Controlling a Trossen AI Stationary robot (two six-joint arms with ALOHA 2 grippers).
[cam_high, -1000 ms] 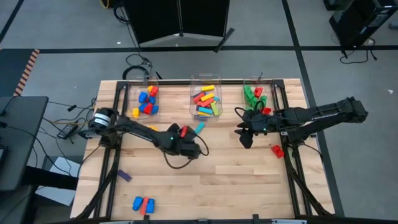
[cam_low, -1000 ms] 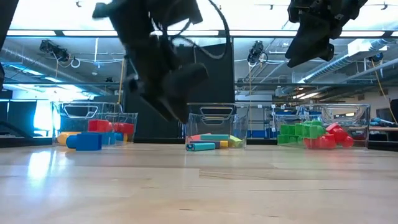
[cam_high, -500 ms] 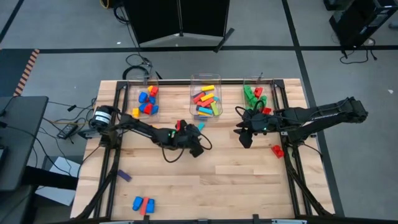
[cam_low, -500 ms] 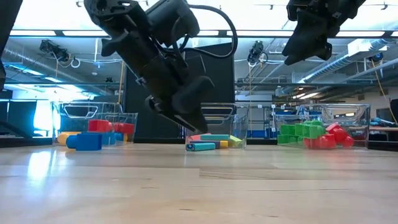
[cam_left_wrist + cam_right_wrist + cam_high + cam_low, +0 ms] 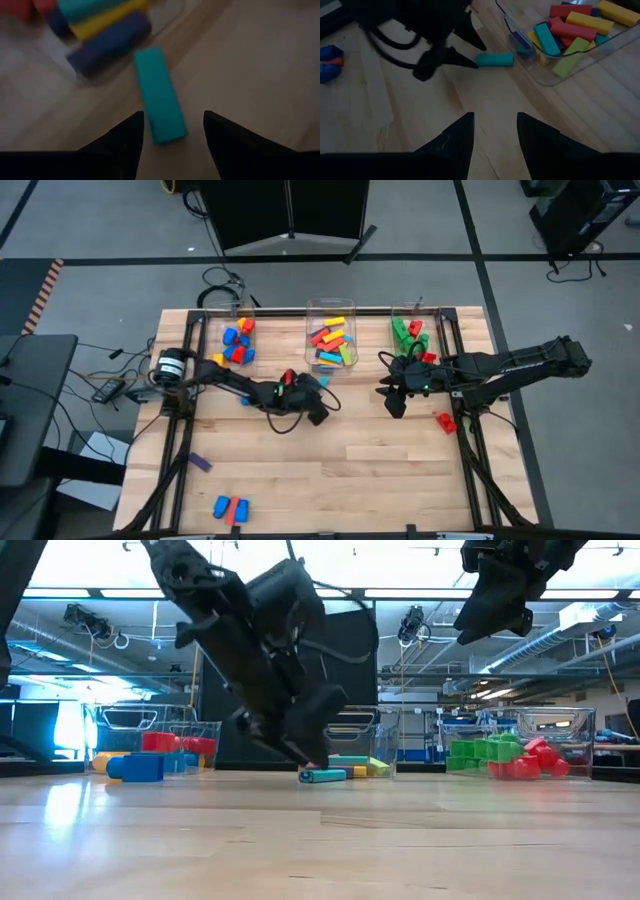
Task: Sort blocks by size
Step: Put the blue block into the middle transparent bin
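A long cyan block [image 5: 159, 95] lies flat on the table just in front of the middle clear bin [image 5: 332, 308]. My left gripper [image 5: 172, 125] is low over it, slanting down, open, with one fingertip on each side of the block's near end [image 5: 169, 131]; whether either finger touches it, I cannot tell. In the low view the left gripper [image 5: 312, 760] hangs just above the cyan block [image 5: 323, 776]. My right gripper [image 5: 392, 396] hovers high and open to the right of it, with nothing between its fingers [image 5: 492, 132].
Three clear bins stand along the far edge: left [image 5: 236, 340] with blue, red and yellow blocks, middle with long mixed ones, right [image 5: 408, 332] with green and red. Loose blocks: red [image 5: 446, 421] at the right, blue and red [image 5: 230, 507] near left, purple [image 5: 200, 463].
My left gripper has gone toward the table's far edge and down, slanting less steeply, until its open fingers straddle the cyan block's near end. The block has stayed in place.
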